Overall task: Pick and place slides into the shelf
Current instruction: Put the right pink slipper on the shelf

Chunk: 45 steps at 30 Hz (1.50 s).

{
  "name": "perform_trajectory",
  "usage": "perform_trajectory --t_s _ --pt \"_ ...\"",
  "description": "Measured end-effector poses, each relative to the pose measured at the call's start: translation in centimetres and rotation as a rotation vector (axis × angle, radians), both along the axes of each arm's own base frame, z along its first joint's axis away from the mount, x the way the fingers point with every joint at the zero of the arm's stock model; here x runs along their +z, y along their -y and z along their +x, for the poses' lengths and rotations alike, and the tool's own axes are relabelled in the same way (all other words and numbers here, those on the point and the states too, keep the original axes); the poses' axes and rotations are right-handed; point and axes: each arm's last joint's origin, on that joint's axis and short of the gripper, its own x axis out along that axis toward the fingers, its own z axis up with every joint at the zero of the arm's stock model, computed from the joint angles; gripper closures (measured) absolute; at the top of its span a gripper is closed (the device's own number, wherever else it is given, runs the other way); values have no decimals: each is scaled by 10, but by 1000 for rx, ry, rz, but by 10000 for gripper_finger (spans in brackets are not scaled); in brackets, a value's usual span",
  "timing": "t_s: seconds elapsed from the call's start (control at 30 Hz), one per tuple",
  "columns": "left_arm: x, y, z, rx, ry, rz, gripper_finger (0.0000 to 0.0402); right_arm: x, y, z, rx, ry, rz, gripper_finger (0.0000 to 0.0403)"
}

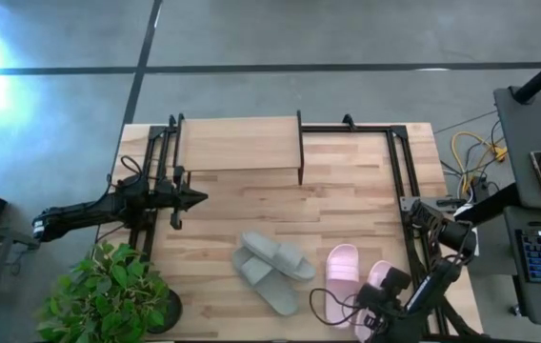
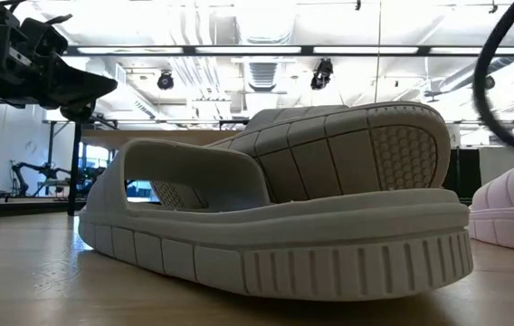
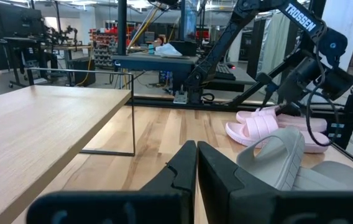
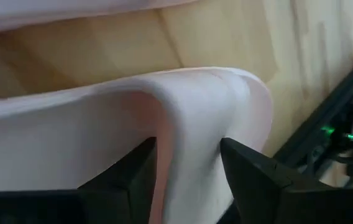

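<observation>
Light wood worktop (image 1: pixel 347 205), workshop room beyond. Right tool (image 4: pixel 189 165) open astride pink slide (image 4: pixel 189 118) strap at near right edge. Left tool (image 3: pixel 196 165) together beside shelf (image 1: pixel 240 143). Grey-green slides (image 1: pixel 270 267) stacked mid-worktop.

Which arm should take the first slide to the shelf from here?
Right. Its tool already has a finger on each side of a pink slide's strap at the table's near right. The left tool, fingers together, sits empty by the shelf, away from the grey-green pair.
</observation>
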Motion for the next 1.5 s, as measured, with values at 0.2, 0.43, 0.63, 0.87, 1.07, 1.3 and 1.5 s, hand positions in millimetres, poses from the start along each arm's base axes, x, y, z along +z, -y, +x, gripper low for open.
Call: perform_trajectory --t_s 0.2,0.43,0.63,0.87,1.07,1.3,1.5 --pt "0 0 0 0 0 0 402 -5 9 -5 -5 -47 -94 265" --pt "0 0 0 0 0 0 402 -11 21 -10 -27 -43 -200 366" --pt "0 0 0 0 0 0 402 3 30 4 67 69 -222 392" --pt "0 0 0 0 0 0 402 47 49 26 294 243 -248 393" --pt "0 0 0 0 0 0 402 91 77 39 490 329 -323 393" --pt "0 0 0 0 0 0 402 138 138 71 520 374 -387 394" --pt "0 0 0 0 -1 0 402 157 199 124 529 463 -159 394"
